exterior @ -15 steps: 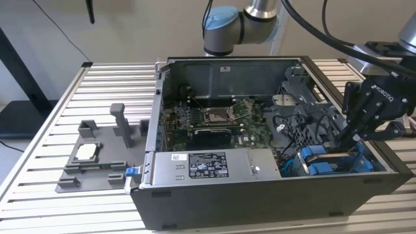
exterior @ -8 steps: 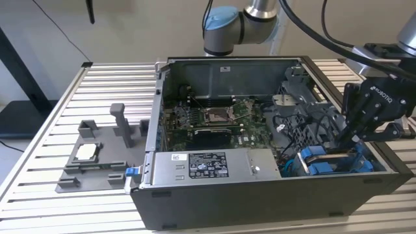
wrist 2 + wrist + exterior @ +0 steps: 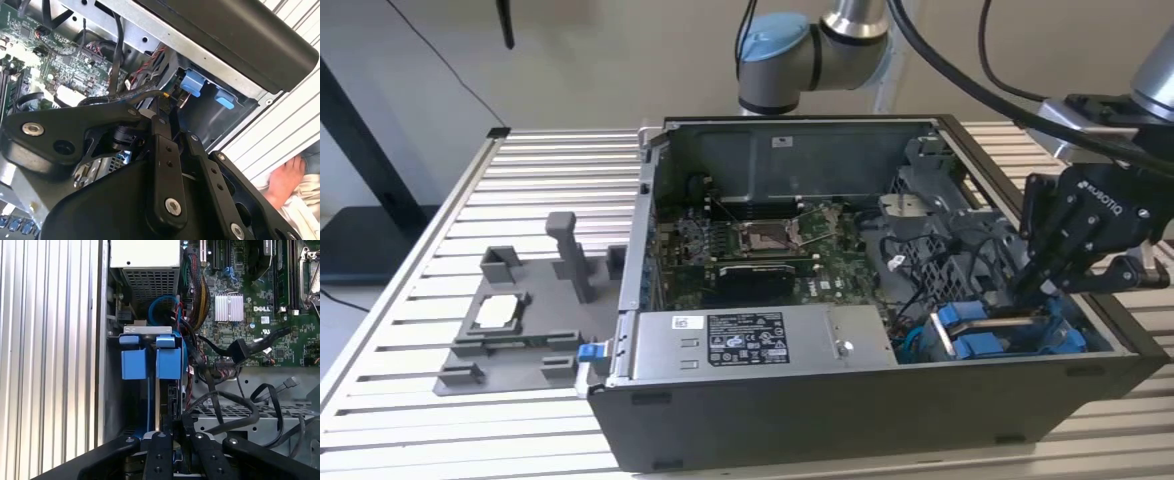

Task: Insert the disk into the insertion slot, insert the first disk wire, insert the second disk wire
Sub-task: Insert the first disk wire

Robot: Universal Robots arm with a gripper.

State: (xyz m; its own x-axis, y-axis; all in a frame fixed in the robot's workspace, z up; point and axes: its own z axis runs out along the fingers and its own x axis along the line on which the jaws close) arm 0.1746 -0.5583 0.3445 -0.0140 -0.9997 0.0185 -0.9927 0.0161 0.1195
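The disk stands on edge in the insertion slot at the exterior view's right, inside the open computer case, with blue carrier tabs at its end. My gripper comes down onto its top edge, fingers drawn together around it. In the first wrist view the disk's edge runs from the blue tabs to my gripper. Two black wires lie loose beside the bay, one with a wide plug, one with a small plug. In the second wrist view my gripper is by the blue tabs.
The grey labelled power-supply box sits along the case's front, with the motherboard behind it. A grey fixture stands on the slatted table at the exterior view's left. A person's hand rests beside the case.
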